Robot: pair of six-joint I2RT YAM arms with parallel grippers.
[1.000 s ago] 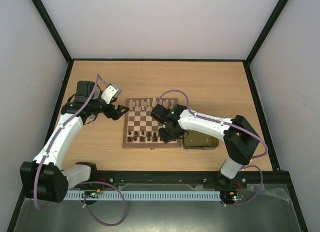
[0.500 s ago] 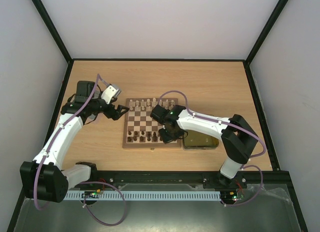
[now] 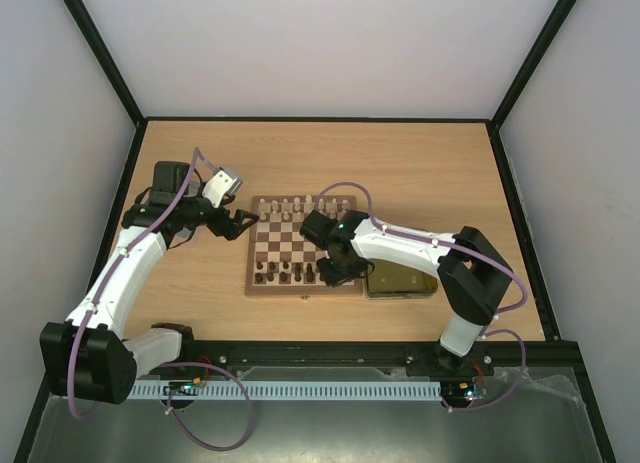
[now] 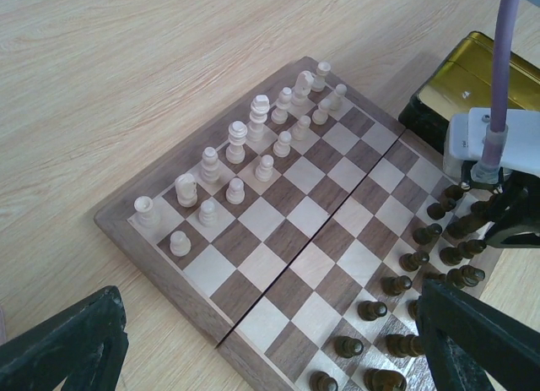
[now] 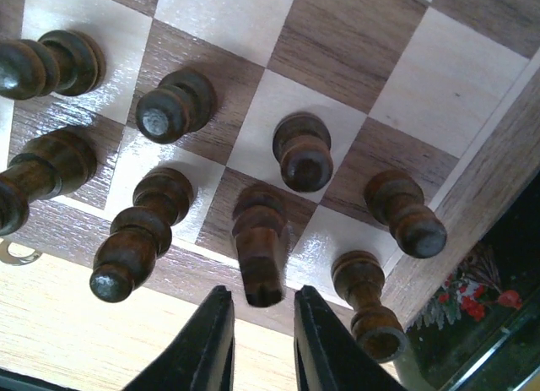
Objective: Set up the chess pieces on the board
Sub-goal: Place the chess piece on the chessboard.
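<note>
Fingers of the right arm [image 5: 215,340], seen from the wrist, stand slightly parted. The rounded top of one dark piece [image 5: 259,252] sits at the mouth of the gap, at 12 o'clock from the tips. A sliver of space shows on either side of it, so the piece looks free rather than pinched. Its long axis is upright on a dark square in the nearest rank of the board [image 5: 472,78], in line with the gap. Any withdrawal should therefore run straight up that axis, since a sideways drift could tip this piece or its close neighbours at 9 and 3 o'clock.

From overhead, these fingers hover over the board's 5 o'clock corner, just beside the tin [image 3: 400,280], which lies at 4 o'clock on the table [image 3: 400,163]. The other dark pieces [image 4: 439,239] fill the near ranks and the pale pieces [image 4: 236,146] fill the far ranks.

The left arm's fingers [image 4: 67,340] are spread wide and empty, off the board's 10 o'clock corner. The right arm is clearly nearer the dark piece.
</note>
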